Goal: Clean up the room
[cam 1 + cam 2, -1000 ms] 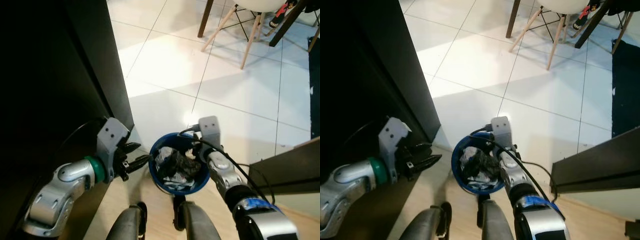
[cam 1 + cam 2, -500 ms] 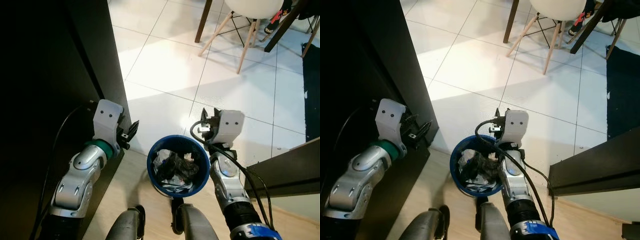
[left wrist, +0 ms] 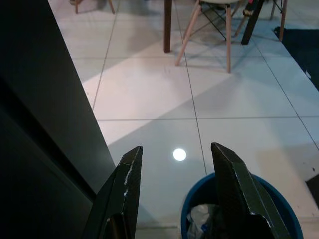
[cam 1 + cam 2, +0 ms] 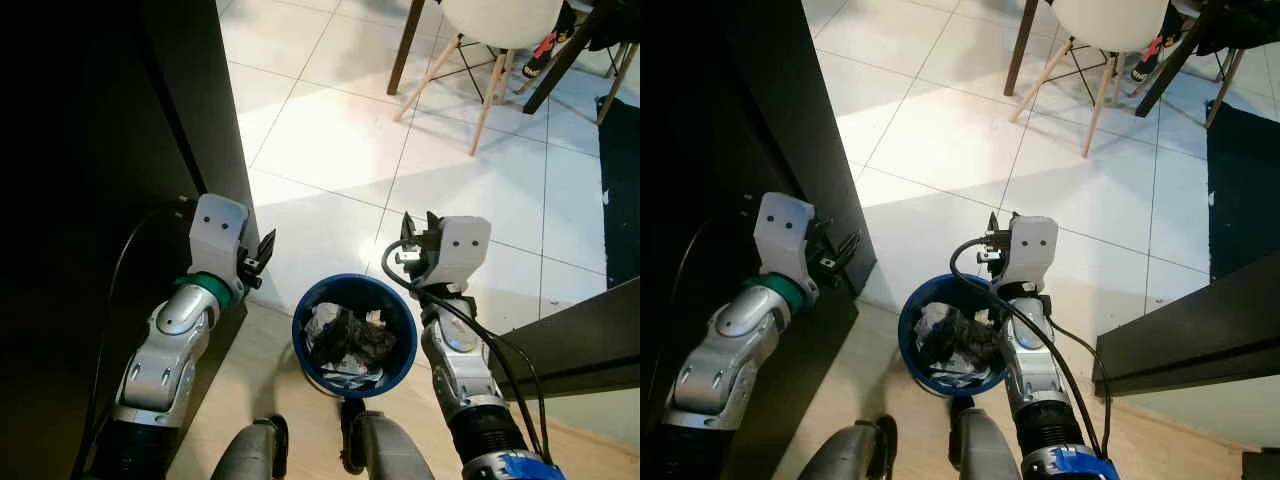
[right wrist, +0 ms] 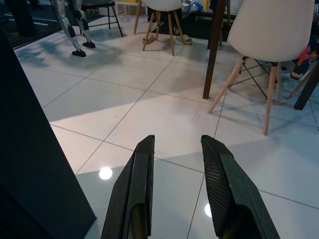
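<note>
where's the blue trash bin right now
In the eye views the blue trash bin sits on the floor just before the robot's feet, between the left gripper and right gripper, beside the dark cabinet.

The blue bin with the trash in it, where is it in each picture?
Left eye view: blue bin low in the middle, between both arms.
Right eye view: low, left of the middle.
Left wrist view: in the corner beyond the fingertips.
Right wrist view: not in it.
Shared landmark: white chair.
</note>
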Robot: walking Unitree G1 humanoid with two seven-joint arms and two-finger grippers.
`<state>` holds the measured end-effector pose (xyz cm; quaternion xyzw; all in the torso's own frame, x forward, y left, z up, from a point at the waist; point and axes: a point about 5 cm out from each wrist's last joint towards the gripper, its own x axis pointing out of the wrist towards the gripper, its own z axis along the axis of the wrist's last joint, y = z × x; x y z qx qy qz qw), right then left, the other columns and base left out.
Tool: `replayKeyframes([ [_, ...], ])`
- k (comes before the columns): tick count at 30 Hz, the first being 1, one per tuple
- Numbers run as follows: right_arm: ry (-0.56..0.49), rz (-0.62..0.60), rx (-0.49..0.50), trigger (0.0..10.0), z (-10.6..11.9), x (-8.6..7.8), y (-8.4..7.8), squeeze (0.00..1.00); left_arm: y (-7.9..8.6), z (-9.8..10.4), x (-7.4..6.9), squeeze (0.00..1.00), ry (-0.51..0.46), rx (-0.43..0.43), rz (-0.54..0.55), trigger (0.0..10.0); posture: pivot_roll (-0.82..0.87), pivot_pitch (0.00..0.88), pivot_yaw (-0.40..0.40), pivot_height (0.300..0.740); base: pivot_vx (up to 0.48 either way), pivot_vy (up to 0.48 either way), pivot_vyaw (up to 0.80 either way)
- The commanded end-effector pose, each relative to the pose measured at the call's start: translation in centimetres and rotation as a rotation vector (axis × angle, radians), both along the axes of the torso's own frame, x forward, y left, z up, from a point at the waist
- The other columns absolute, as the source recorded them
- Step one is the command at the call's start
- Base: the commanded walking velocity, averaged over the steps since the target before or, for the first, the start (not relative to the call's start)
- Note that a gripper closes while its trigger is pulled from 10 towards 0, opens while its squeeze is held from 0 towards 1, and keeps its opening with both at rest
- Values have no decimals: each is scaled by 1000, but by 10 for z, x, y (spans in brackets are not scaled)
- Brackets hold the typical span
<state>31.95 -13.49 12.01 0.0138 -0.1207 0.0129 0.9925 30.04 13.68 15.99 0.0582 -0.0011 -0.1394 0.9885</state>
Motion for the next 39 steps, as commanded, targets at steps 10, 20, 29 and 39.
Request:
replayKeyframes([
  [10, 47, 11, -2, 10000, -9, -5, 1, 0, -1, -9, -2, 0, 15, 18, 10, 10000, 13, 151, 42, 740, -306, 0, 0],
  [20, 55, 13, -5, 10000, -9, -5, 1, 0, 0, -10, -1, 0, 13, 20, 13, 10000, 13, 152, 44, 740, -360, 0, 0],
  [29, 64, 12, -6, 10000, -10, -5, 1, 0, 1, -10, -1, 0, 13, 22, 12, 10000, 14, 152, 47, 740, -359, 0, 0],
  [39, 67, 12, -6, 10000, -11, -5, 2, 0, 1, -9, 0, 0, 10, 25, 13, 10000, 16, 151, 50, 740, -360, 0, 0],
])
